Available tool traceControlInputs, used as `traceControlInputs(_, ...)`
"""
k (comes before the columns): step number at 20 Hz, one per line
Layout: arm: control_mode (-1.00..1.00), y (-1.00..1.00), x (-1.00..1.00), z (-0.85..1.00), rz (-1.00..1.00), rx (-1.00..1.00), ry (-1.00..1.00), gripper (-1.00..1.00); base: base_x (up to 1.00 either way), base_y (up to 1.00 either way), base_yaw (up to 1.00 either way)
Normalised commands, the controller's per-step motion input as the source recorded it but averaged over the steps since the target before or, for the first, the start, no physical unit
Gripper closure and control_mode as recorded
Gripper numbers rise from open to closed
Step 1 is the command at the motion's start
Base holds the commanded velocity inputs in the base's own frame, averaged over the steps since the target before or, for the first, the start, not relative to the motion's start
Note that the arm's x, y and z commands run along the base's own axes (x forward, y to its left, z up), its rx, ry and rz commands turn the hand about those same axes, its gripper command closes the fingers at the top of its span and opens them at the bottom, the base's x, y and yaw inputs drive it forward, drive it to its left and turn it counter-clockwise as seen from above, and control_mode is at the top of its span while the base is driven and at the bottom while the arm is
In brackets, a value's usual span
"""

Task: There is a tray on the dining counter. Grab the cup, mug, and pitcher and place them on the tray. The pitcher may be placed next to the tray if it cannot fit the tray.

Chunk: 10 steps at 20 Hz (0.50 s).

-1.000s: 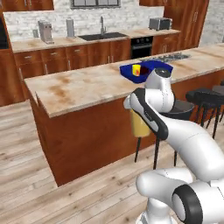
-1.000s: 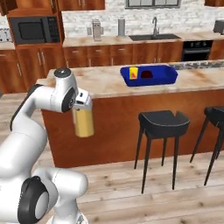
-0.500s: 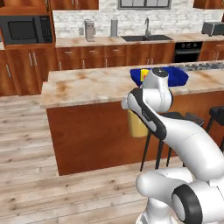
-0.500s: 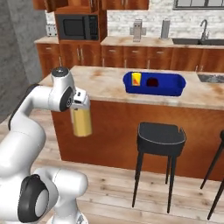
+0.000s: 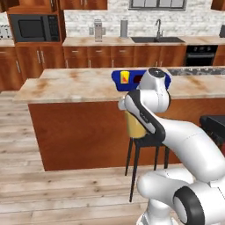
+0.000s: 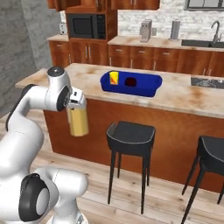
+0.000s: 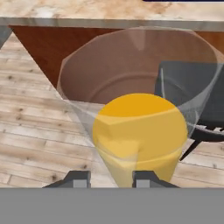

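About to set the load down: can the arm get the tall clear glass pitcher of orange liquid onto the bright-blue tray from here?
Probably not yet. The pitcher hangs in the end effector below the beige marble counter's edge, out in front of its wood face. The tray sits up on top, so the arm must lift first.

The flat tray (image 6: 131, 86) with a low rim is bright blue. Inside it, the small cup (image 6: 113, 78) is yellow with a red-orange mark, and the short round mug (image 6: 130, 81) is dark maroon, almost black. The tall glass pitcher (image 6: 77, 120) is clear with orange-yellow liquid in it. The long dining counter (image 6: 183, 94) has a beige top with brown veins and a reddish wood front. The round-seated stools (image 6: 131, 133) are black. The plank floor (image 5: 52, 193) is pale wood with thin lines.
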Motion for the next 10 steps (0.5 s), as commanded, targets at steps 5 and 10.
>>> traceControlInputs(5, 1.0, 0.0, 0.0, 0.0, 0.0, 0.0, 0.0, 1.0, 0.17, -0.68, 0.02)
traceControlInputs(10, 1.0, 0.0, 0.0, 0.0, 0.0, 0.0, 0.0, 1.0, 0.3, -0.59, -0.13)
